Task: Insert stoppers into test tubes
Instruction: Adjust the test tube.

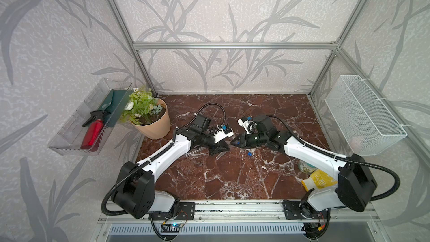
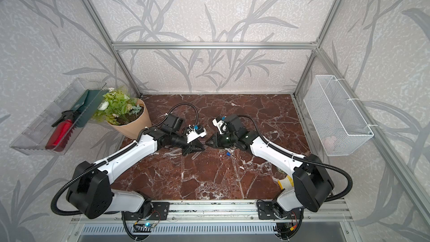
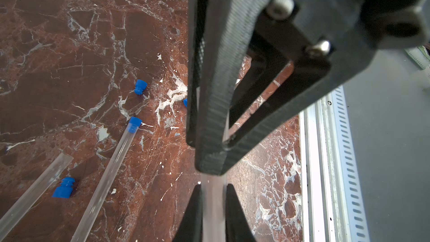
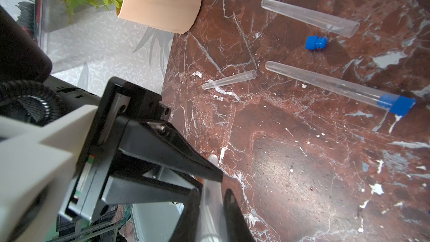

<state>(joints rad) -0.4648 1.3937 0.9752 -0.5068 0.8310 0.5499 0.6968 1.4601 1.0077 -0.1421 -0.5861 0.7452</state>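
You are holding one clear test tube point(image 4: 210, 210) with both arms. The left gripper point(image 3: 213, 186) is clamping it near its rounded end, and the right gripper point(image 4: 212, 191) is pinching it tight just beside those jaws. Neither is carrying a stopper. Three loose stoppers point(image 3: 140, 86) are lying on the table point(image 3: 69, 43) below the jaws, near a plugged tube point(image 3: 109, 173). With two clamps on one thin tube, you are risking a snap or a slip if the arms pull unevenly.
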